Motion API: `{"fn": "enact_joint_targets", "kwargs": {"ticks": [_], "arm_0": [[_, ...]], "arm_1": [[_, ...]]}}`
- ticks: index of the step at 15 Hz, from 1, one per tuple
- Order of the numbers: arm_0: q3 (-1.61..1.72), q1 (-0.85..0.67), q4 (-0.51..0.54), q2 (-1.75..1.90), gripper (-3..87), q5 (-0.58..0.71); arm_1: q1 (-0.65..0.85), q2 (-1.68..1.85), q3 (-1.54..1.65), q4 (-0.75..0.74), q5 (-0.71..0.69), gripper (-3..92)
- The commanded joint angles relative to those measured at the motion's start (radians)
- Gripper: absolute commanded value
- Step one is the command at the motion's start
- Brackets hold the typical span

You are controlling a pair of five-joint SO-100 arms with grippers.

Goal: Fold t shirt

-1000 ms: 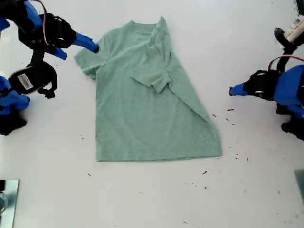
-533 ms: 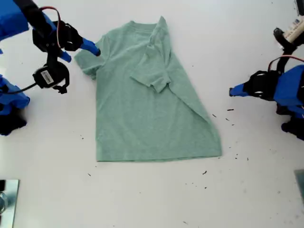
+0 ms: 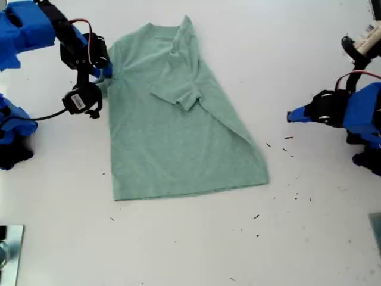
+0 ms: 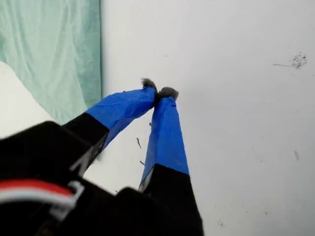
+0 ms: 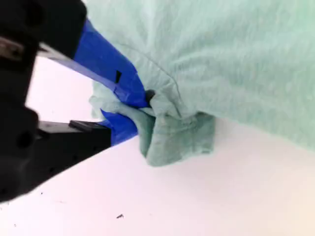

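The pale green t shirt lies flat on the white table, with one sleeve folded across its chest. My second gripper is at the shirt's sleeve on the exterior view's left. In the second wrist view, this gripper is shut on a bunched piece of the t shirt. My first gripper hovers over bare table at the exterior view's right, apart from the shirt. Its blue fingertips are shut on nothing, and the t shirt edge lies beyond them.
Dark specks dot the table between the shirt's hem and the first arm. A shiny metal object sits at the exterior view's lower left corner. The arm bases stand at both side edges of the exterior view.
My second gripper moved onto the sleeve and shut on it. The whole shirt has slid toward the exterior view's left and upward. The first arm stayed still.
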Motion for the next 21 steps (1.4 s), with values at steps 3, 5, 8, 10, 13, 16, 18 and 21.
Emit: {"fn": "enact_joint_targets", "kwargs": {"ticks": [3, 5, 8, 10, 13, 16, 18, 21], "arm_0": [[-0.141, -0.009, 0.083, 0.238, -0.2, 0.008], [-0.172, 0.005, 0.091, 0.258, -0.2, 0.011], [-0.218, 0.081, 0.06, 0.192, -0.2, 0.005], [-0.379, 0.175, 0.051, 0.074, 0.1, 0.0], [-0.853, 0.334, 0.077, -0.284, 0.1, 0.014], [-1.215, 0.407, 0.071, -0.623, 28.1, 0.1], [-1.203, 0.391, 0.103, -0.56, 31.9, 0.104], [-1.026, 0.27, 0.189, -0.195, 31.1, 0.107]], "arm_1": [[0.002, 0.011, 0.071, -0.006, 0.005, 2.4], [-0.003, 0.011, 0.071, -0.006, 0.012, 2.4], [-0.003, 0.011, 0.071, -0.006, 0.017, 2.4], [-0.003, 0.011, 0.071, -0.006, 0.018, 2.4], [-0.003, 0.011, 0.071, -0.006, 0.018, 2.4], [-0.006, 0.011, 0.071, -0.006, 0.025, 2.4], [-0.008, 0.011, 0.071, -0.006, 0.026, 2.4], [-0.006, 0.011, 0.071, -0.006, 0.023, 2.4]]}}
